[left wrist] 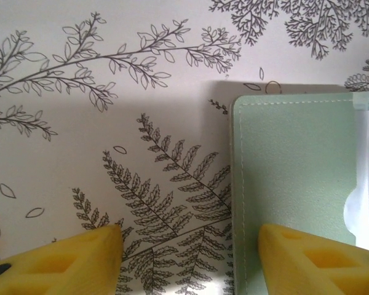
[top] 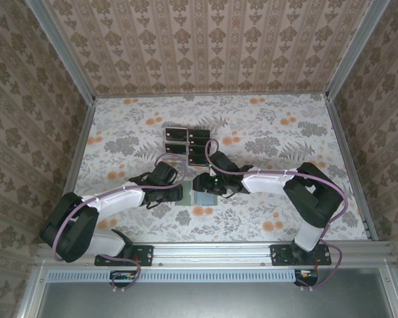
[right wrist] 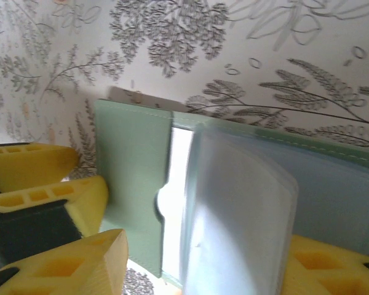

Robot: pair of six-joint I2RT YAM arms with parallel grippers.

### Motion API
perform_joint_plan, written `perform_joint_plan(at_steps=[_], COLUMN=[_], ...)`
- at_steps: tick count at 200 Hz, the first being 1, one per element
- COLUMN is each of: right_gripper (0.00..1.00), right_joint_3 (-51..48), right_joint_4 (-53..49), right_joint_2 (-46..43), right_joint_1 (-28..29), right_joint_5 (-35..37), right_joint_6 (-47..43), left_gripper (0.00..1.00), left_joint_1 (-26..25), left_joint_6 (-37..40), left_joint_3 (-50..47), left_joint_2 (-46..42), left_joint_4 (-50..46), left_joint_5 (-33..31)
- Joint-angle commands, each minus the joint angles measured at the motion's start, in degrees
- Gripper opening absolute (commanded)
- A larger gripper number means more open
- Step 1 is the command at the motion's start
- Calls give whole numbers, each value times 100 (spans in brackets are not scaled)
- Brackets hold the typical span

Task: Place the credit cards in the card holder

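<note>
Card holder [top: 202, 198] is spread open between both grippers, with the credit cards [top: 187, 142] lined up just beyond it. Left gripper [left wrist: 190, 258] jaws are parted across the holder's left edge; right gripper [right wrist: 197, 264] jaws are parted astride its clear sleeve [right wrist: 234, 203]. Pocket-opening is judged in hand; next, a card must be fetched and slid in.

Top view: fixed high above and behind the arm bases [top: 138, 252], looking down over the whole worktop [top: 265, 132]. Left wrist: close, facing down onto the edge of the card holder [left wrist: 295, 172]. Right wrist: even closer, slanting across the same card holder from the other side.
</note>
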Motion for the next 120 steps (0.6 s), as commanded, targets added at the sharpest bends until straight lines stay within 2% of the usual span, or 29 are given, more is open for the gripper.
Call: perform_joint_plan(at_steps=[1, 66, 96, 120], right_gripper=[57, 57, 57, 57], right_joint_3=[298, 1044, 1361, 1340], right_joint_4=[-139, -457, -490, -649], right_joint_2=[146, 647, 916, 639], right_joint_1=[105, 374, 425, 418], right_joint_5=[-126, -56, -133, 5], right_joint_6=[88, 152, 184, 81], left_gripper=[62, 62, 62, 63], left_joint_1=[-77, 63, 208, 266], left_joint_6=[-228, -664, -675, -595], left_joint_3=[-107, -317, -421, -418], left_joint_2=[-284, -2037, -2518, -2506], left_joint_4=[-114, -1072, -1255, -1214], left_joint_5=[252, -794, -805, -656])
